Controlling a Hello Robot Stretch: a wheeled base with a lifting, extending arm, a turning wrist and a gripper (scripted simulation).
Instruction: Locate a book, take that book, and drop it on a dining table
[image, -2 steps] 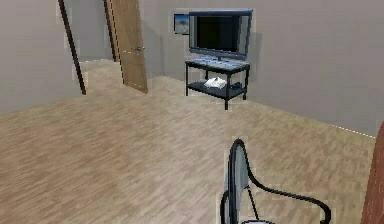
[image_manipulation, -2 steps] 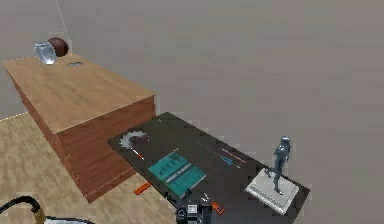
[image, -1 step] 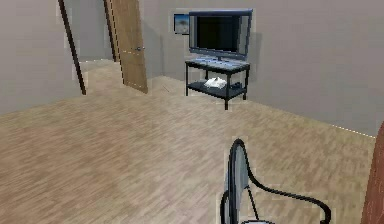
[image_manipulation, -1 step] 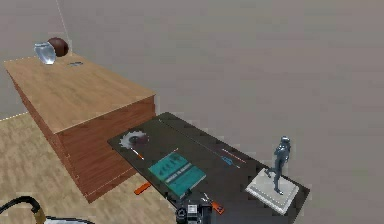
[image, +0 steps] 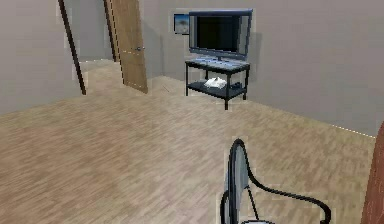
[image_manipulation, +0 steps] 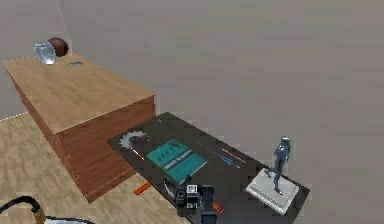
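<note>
Teal is the colour of the book, which lies flat on a dark table in the arm side view, near the table's middle. My pincer shows low in that view, a dark body with small white marked squares, close to the table's near edge and just below the book in the picture. I cannot tell the state of its fingers, nor whether it holds anything, nor whether it touches the book. Toward the table's right end a grey statue stands upright on a pale square base. A thin pencil-like stick lies between book and statue. Left of the table, touching or just beside it, stands a wooden cabinet; on its far corner rest a brown ball and a shiny glassy thing.

Ahead, in the forward view, a wood floor runs to grey walls. A television sits on a dark stand. Left of it a wooden door is open. A dark curved chair back rises at the bottom.
</note>
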